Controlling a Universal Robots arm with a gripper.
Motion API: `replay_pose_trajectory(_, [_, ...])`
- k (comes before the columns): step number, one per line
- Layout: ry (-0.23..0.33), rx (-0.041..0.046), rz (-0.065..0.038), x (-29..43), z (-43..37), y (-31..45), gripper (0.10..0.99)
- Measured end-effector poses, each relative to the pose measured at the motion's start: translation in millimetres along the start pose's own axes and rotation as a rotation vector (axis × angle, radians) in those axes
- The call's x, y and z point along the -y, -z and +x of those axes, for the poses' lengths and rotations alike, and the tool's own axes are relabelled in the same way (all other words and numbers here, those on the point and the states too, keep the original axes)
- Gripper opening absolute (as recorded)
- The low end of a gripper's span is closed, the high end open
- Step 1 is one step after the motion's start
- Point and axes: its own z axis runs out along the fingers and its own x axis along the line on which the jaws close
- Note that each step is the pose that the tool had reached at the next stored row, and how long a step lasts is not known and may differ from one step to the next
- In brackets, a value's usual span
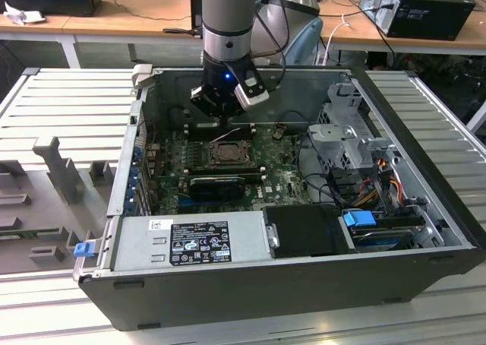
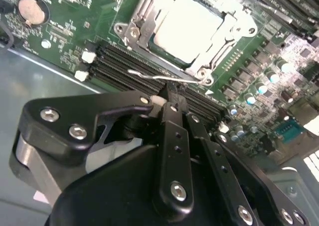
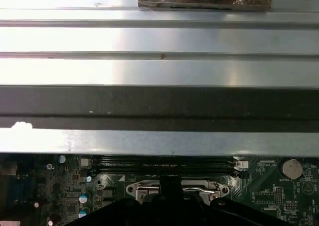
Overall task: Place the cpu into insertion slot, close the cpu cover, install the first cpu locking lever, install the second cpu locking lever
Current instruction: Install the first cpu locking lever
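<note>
Exterior view: the arm reaches down into an open computer case that lies on a ribbed metal counter. Its pincer hangs low over the far edge of the green motherboard, just beyond the insertion slot. A grey power supply with a label fills the near corner of the case, and a metal drive cage stands at the exterior view's right, with a blue clip in front of it.

In the second wrist view the cpu sits in the socket with its pale metal top showing, and the cpu cover lies down flat around it, framing the chip. A thin wire locking lever runs along the edge of the cover nearest the pincer, over the long black memory slots. The black fingers stand close together, narrowed to a slim tip right at that lever; whether they actually pinch the wire I cannot tell. A round coin battery sits on the board well apart from the socket.

The first wrist view shows the same lever across the cover's edge, with the pincer tip meeting it at its middle, the memory slots just beyond, and the case wall behind.
</note>
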Motion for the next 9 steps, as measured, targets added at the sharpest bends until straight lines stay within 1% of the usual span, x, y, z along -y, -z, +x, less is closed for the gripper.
replay_pose_trajectory(1, [0.000, -0.0001, -0.001, 0.1, 0.0, -0.2, 0.106])
replay_pose_trajectory(2, [0.000, 0.0000, -0.004, 0.3, 0.0, -0.4, 0.106])
replay_pose_trajectory(4, [0.000, 0.0009, -0.019, 0.3, 0.0, -0.7, 0.106])
replay_pose_trajectory(5, [0.000, 0.0015, -0.023, 0.2, -0.1, -1.5, 0.106])
replay_pose_trajectory(7, [0.000, 0.0014, -0.023, 0.5, -0.9, -3.4, 0.106])
replay_pose_trajectory(9, [0.000, 0.0013, -0.023, 0.8, -5.5, -6.0, 0.106])
